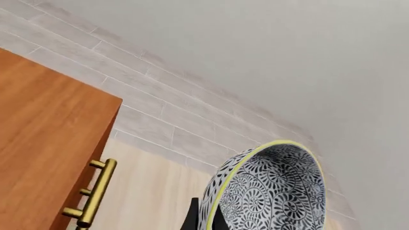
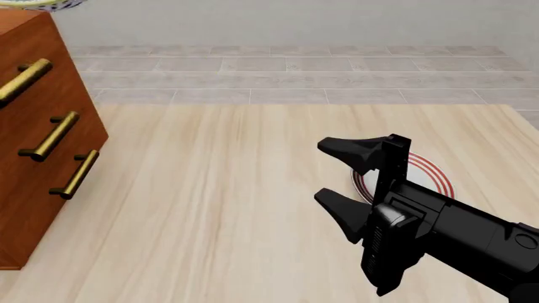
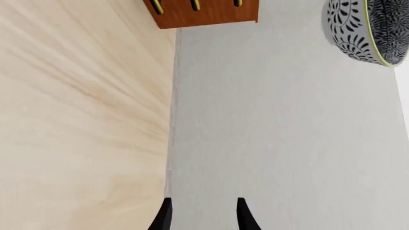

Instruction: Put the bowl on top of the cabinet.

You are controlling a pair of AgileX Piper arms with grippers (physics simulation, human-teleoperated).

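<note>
The deep round bowl (image 1: pixel 268 191), dense dark blue-and-white floral pattern inside and out with a pale yellowish rim, is up in the air, tipped on its side so the opening faces partly sideways. In the left wrist view it sits right at the left claw (image 1: pixel 203 218); only a dark finger shows against the bowl's outer wall near the rim, so the claw appears to be grasping the bowl by its rim, though the other finger is hidden. From the front only a sliver of the bowl (image 2: pixel 42 4) peeks in at the upper edge, above the top of the big reddish-brown wooden drawer cabinet (image 2: pixel 34 158). I cannot tell whether it touches the cabinet top.

The cabinet stands at the left end of the pale wooden worktop (image 2: pixel 227 208), its three brass-coloured bar handles (image 2: pixel 50 136) facing the middle.

Over on the right, the right claw (image 2: pixel 345 173) hangs released above the worktop, its two black fingers spread apart with nothing between them. Just behind it a flat white plate with red rings (image 2: pixel 425 177) lies on the worktop, partly covered by the arm. A grey tiled wall (image 2: pixel 295 63) runs along the back.
</note>
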